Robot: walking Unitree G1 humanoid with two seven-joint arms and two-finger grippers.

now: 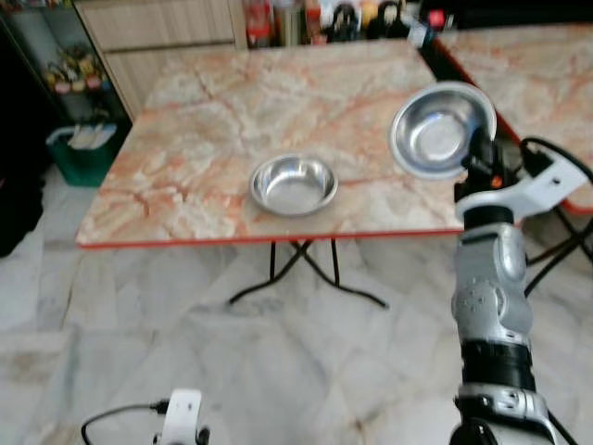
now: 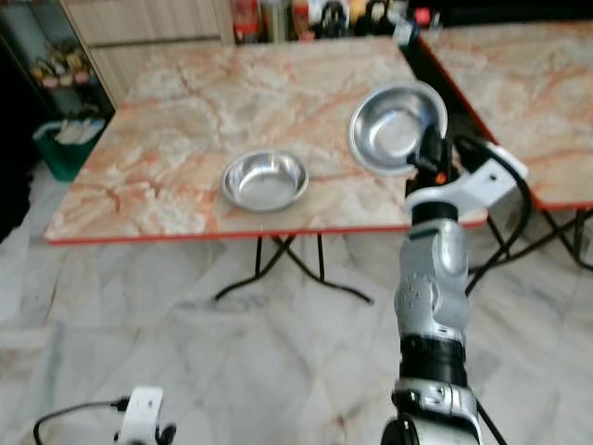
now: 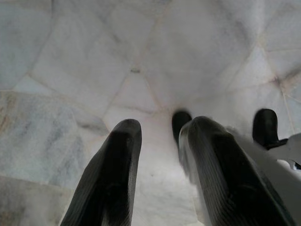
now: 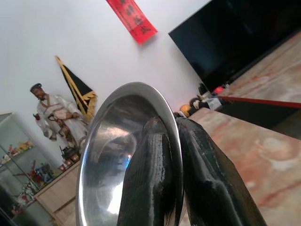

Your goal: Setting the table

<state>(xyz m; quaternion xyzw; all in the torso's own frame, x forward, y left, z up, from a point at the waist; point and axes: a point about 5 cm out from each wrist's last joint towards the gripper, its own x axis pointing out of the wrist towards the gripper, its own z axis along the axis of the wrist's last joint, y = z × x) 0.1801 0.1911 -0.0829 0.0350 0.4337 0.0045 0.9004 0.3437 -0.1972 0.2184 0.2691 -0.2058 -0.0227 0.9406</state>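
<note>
Held bowl (image 1: 439, 131): steel, tilted on edge, raised above the table's near right edge.
Right tool (image 4: 175, 155): fingers pinching the held bowl's rim.
Second bowl (image 1: 294, 184): upright on the table (image 1: 204, 139), at 9 o'clock from the held one.
Left tool (image 3: 160, 155): fingers spread, low over the marble floor (image 3: 94, 61).
</note>
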